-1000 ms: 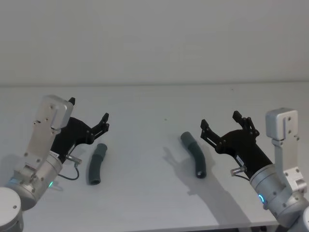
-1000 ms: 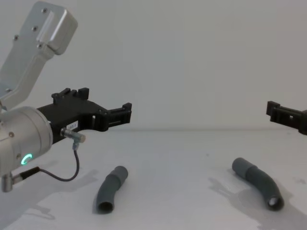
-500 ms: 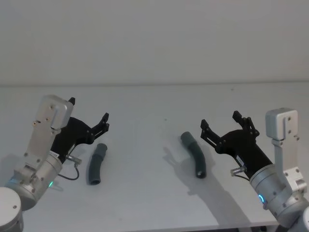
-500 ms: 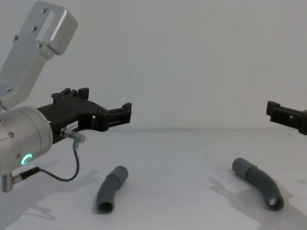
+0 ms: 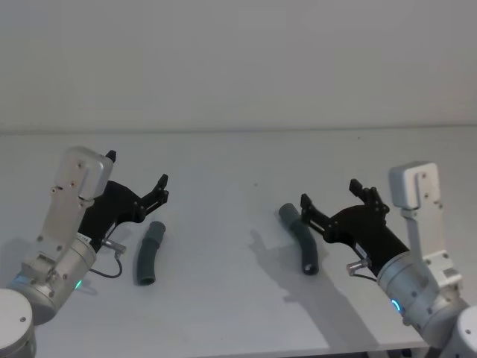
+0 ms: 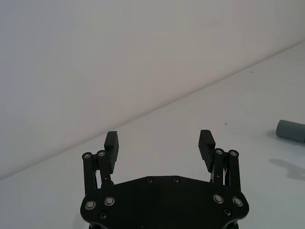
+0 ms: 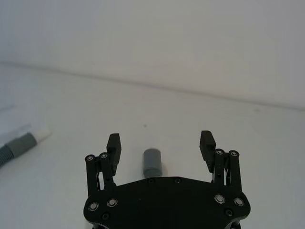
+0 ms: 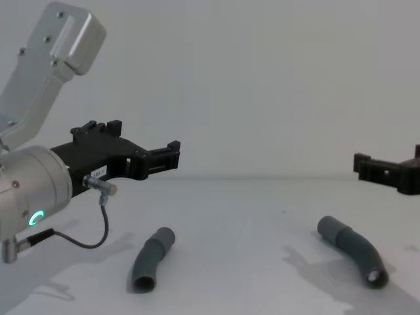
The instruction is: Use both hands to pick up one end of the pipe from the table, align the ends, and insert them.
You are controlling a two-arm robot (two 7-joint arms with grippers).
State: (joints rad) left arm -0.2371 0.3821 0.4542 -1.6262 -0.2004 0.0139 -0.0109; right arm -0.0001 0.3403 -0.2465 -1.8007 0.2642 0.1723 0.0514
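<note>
L gripper [image 5: 138,170] hangs above the tabletop [image 5: 223,171], fingers [image 6: 112,143] spread wide w/ nothing btw them. A thin cable [image 8: 107,220] loops under its wrist. L pipe [image 5: 147,252] lies flat on the tabletop, below and just beside the fingers, untouched. Chest view puts it well under them, w/ its open end [image 8: 144,283] toward the robot.

R gripper [image 5: 331,192] is likewise wide open & empty, raised off the tabletop. R pipe [image 5: 302,235] lies curved on the tabletop beneath it. In head view approx. its mid part sits under the fingers. In R wrist view its smooth grey cuff [image 7: 152,162] shows centred btw the two fingers [image 7: 113,143], beyond and below them, no contact. The pipe's near end is a dark opening [image 8: 374,277].

Farther out, to one side of the R fingers, R wrist view catches the L pipe's grey cuff. The two pipes lie well apart. Past the fingertips, the tabletop's far edge meets a plain wall [image 5: 238,60].
</note>
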